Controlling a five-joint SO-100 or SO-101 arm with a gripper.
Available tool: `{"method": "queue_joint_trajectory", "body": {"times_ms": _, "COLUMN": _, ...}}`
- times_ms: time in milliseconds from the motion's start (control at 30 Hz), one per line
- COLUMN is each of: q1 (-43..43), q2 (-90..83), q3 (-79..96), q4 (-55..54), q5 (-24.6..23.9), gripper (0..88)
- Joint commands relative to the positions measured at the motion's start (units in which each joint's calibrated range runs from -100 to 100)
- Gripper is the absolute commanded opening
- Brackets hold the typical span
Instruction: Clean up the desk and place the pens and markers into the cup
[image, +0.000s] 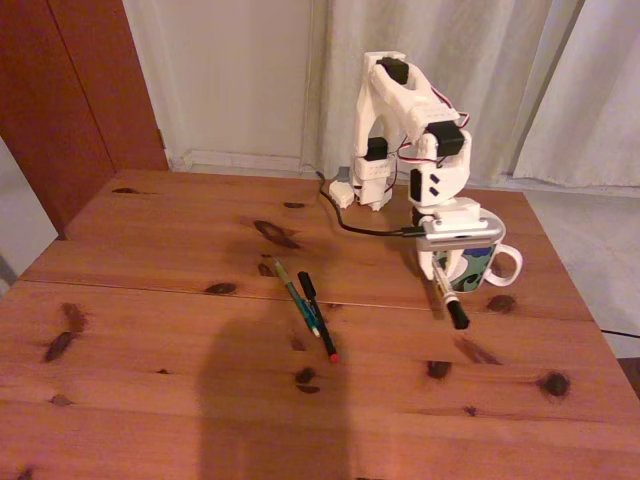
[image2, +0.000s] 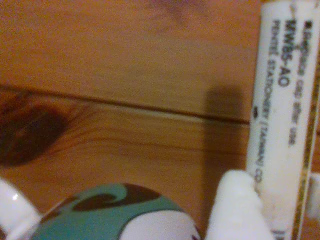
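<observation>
Marker (image: 447, 295), white barrel, black ends: held in the hand (image: 442, 272), whose fingers are closed on the barrel, one white finger (image2: 235, 205) pressed against its printed side in the wrist view. It hangs slanted, lower black end just off the table (image: 150, 330), beside and in front of the cup.

Cup (image: 482, 266), white with green and dark swirls, handle turned away from the arm: directly under and behind the hand, its rim partly hidden by the wrist camera housing.

Teal pen (image: 296, 296) and black pen (image: 318, 315) with red tip: lying side by side on the table, well apart from the hand, on the far side from the cup.

Step in hand, by my reckoning: first of three items carried, not yet in the cup. Next move calls for lifting the marker's lower end above the rim, centring it, then letting go.

Surface: reddish knotty pine, one seam (image2: 125, 102) across. Room: pale curtain (image: 520, 80) behind the arm, wooden door (image: 70, 90) off to one side.
</observation>
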Motion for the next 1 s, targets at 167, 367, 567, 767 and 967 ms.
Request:
{"method": "queue_joint_trajectory", "body": {"times_ms": 167, "q1": -0.9, "q2": -3.6, "q3": -0.4, "q4": -0.5, "q5": 0.1, "gripper": 0.8}}
{"method": "queue_joint_trajectory", "body": {"times_ms": 367, "q1": 5.1, "q2": -3.1, "q3": -0.7, "q4": -0.6, "q5": 0.4, "gripper": 0.8}}
{"method": "queue_joint_trajectory", "body": {"times_ms": 567, "q1": 13.2, "q2": -3.7, "q3": -1.2, "q4": -0.9, "q5": 2.4, "gripper": 0.8}}
{"method": "queue_joint_trajectory", "body": {"times_ms": 767, "q1": 17.7, "q2": -12.8, "q3": -0.9, "q4": -0.9, "q5": 2.5, "gripper": 0.8}}
{"method": "queue_joint_trajectory", "body": {"times_ms": 967, "q1": 18.6, "q2": -29.6, "q3": 4.4, "q4": -0.9, "q5": 1.9, "gripper": 0.8}}
